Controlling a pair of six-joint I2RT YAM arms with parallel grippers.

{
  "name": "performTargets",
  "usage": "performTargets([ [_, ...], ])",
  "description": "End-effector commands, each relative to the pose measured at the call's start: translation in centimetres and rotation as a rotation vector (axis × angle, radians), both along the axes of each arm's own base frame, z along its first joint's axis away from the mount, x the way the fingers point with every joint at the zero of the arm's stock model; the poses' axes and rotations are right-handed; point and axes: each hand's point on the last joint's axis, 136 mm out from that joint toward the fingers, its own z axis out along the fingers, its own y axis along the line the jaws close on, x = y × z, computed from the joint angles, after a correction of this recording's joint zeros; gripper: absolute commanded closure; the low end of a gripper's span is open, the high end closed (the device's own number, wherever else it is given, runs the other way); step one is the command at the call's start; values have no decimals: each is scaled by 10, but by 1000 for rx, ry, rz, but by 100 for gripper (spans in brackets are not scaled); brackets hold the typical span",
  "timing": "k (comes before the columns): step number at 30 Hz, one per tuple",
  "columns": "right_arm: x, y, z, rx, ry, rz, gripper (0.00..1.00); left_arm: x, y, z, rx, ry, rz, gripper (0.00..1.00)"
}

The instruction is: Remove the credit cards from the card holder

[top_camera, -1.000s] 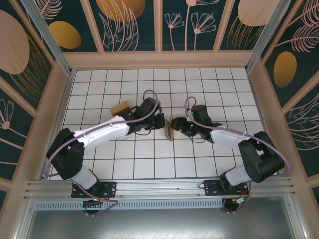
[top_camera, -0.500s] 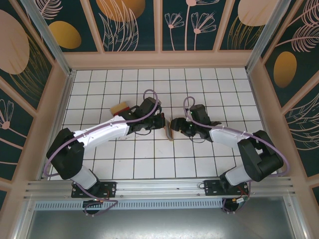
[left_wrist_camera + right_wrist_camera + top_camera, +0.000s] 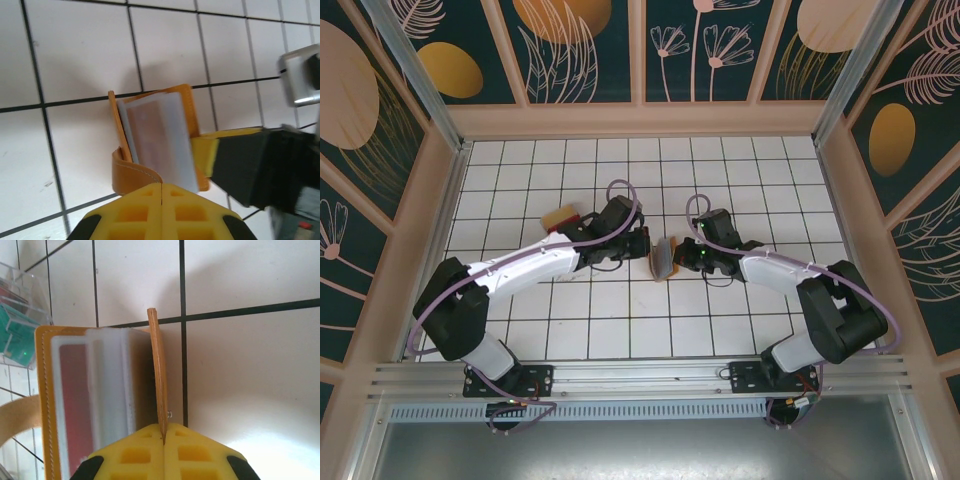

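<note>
Card holder (image 3: 662, 259): standing part-open at centre of table (image 3: 620, 325), being pinched by closed left gripper (image 3: 162, 194) at strap (image 3: 132, 172) and closed right gripper (image 3: 164, 434) at cover (image 3: 158, 370). Advised: halves being spread evenly, credit cards (image 3: 152, 132) being exposed without twisting.

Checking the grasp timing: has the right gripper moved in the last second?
Yes. Against the floor tiles in the top view, the right gripper has edged left, toward the wallet, and shut on its cover.

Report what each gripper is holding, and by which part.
Both hold the card holder. The right gripper pinches the edge of one orange cover, seen edge-on. The left gripper appears shut on the curved orange strap.
</note>
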Motion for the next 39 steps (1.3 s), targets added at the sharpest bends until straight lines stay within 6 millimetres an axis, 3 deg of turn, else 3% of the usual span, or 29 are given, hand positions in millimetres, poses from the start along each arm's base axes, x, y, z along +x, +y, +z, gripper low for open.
performTargets([
  [1,-3,-3,-7,-13,11,-6,100,-4,25,-18,98,5,31,100],
  [7,-9,-2,-15,23,36,-19,100,-7,52,-39,147,29,89,100],
  [8,-10,-2,-16,28,40,-21,100,-12,59,-49,168,48,95,100],
  [10,-11,-1,-16,39,44,-25,100,-15,66,-55,181,58,110,87],
  [12,-10,1,-10,45,33,-22,100,-16,68,-55,181,56,119,82],
  [14,-7,3,-2,44,14,-21,100,-16,68,-52,170,48,121,65],
  [18,-2,15,14,11,-9,8,100,-17,64,-51,137,47,117,74],
  [21,-1,30,17,-28,13,36,100,-19,63,-55,124,58,122,93],
  [28,0,71,22,-70,24,104,100,-22,66,-65,117,68,131,97],
  [32,1,64,15,-109,46,72,100,-22,67,-66,120,65,133,100],
  [39,3,46,28,-209,19,49,100,-20,67,-65,118,57,136,98],
])
